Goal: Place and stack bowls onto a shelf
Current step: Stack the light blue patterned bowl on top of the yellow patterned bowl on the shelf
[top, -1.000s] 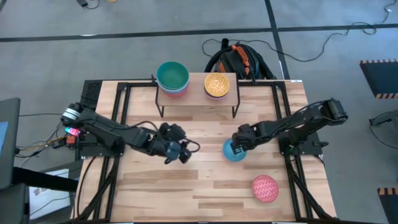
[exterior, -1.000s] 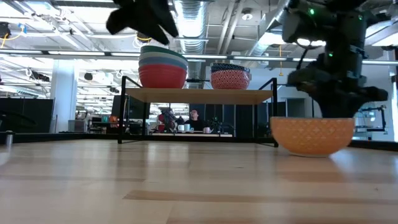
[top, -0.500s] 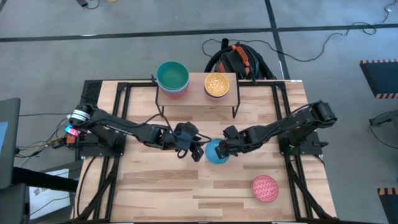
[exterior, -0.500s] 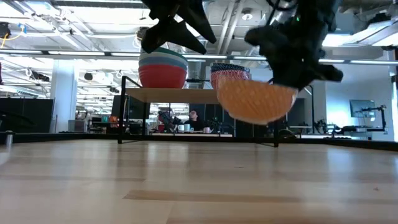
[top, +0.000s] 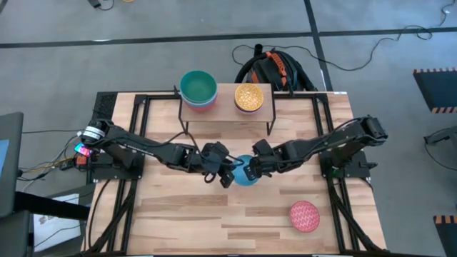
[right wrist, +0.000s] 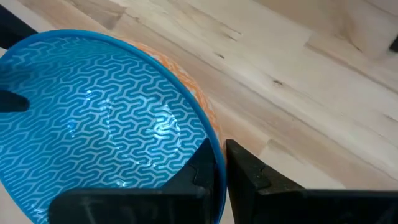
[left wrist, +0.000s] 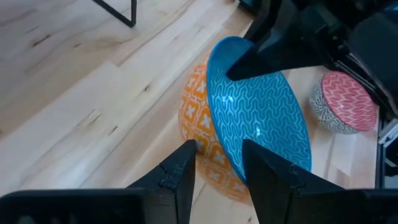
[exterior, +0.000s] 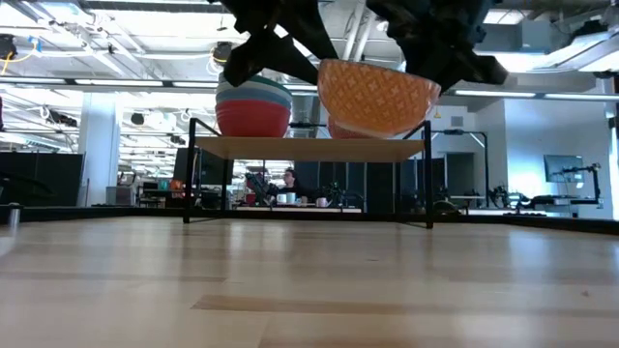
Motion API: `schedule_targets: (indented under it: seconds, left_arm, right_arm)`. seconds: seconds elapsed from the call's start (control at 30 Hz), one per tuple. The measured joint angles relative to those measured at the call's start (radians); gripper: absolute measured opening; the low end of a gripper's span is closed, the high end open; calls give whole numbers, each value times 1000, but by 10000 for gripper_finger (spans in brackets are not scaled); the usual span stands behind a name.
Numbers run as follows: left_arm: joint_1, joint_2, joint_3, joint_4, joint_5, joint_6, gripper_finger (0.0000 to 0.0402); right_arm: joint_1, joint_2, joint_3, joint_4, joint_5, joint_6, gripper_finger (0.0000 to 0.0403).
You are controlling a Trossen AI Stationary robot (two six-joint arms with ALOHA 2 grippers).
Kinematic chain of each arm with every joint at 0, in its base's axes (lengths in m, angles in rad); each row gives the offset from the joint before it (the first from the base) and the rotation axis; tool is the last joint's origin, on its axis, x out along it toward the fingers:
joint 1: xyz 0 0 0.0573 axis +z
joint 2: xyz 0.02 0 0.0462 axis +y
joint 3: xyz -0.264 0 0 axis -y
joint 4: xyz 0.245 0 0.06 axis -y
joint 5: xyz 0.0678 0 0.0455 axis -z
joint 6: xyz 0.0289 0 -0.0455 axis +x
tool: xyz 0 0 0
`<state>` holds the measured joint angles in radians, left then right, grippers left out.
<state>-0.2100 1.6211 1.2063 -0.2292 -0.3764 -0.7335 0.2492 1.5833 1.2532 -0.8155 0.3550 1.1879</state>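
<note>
**Bowl lifted to mid-table**

Raised since 0.5 s ago: blue-lined orange bowl (top: 246, 173), now off table in front of shelf (top: 226, 108). R gripper (top: 255, 168) pinches its rim; L gripper (top: 227, 172), fingers apart, straddles opposite rim.

Overhead looking down, table-level facing shelf (exterior: 309, 148), 2 wrist close-ups sharing bowl (left wrist: 258, 134)

Your surroundings: grey floor (top: 143, 28) with dark seams and loose cables; a black-and-orange backpack (top: 275, 68) beyond the worktop (top: 178, 221); an open hall with ceiling ducts (exterior: 300, 19), strip lights, a seated person (exterior: 287, 184).
</note>
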Motion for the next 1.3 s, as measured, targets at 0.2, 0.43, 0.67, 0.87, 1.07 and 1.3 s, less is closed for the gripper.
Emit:
schedule_targets:
  seconds: [0.2,0.43,0.67,0.87,1.07,1.3]
  left_arm:
    - [11,-1,2,-65,-20,-39,114]
    - [32,6,3,-117,-25,-53,114]
    - [50,84,3,-122,21,-91,114]
    - [42,149,3,-145,79,-58,114]
    - [11,192,0,-200,102,-17,114]
    - [-33,196,-1,-297,85,-38,114]
  right_arm:
    - [4,1,27,-12,11,-15,46]
    - [-4,13,38,-3,13,-16,46]
    - [-8,75,42,-58,-18,29,46]
    - [7,150,38,-44,-66,24,46]
    - [20,248,39,44,-84,-25,48]
    - [18,343,40,188,-170,-25,51]
